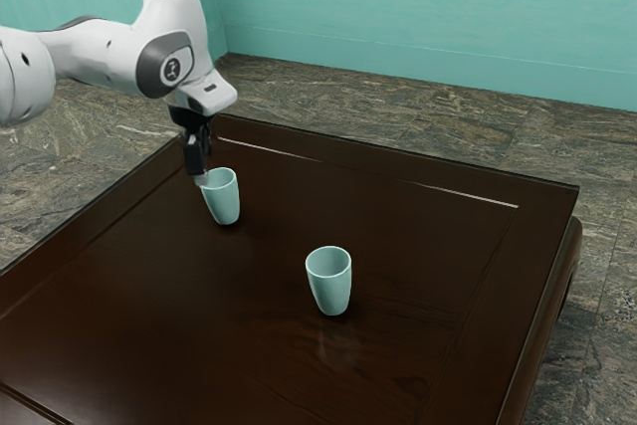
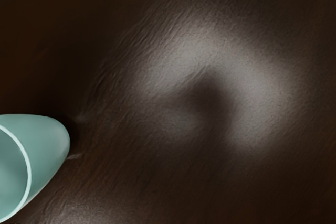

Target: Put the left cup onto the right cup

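Two pale teal cups stand on a dark wooden table (image 1: 418,246). The left cup (image 1: 222,196) sits toward the back at the exterior view's left and leans slightly. My gripper (image 1: 202,177) points straight down at the left side of its rim, with the fingers close together and pinching the cup's wall. In the wrist view the same cup (image 2: 37,156) lies just beside my hand, its open mouth partly showing. The right cup (image 1: 329,280) stands upright near the table's middle, apart from my hand.
A raised rim (image 1: 518,206) runs around the table. Grey stone floor (image 1: 418,97) and a teal wall lie beyond it. Bare tabletop (image 2: 210,87) spreads under my hand and between the two cups.
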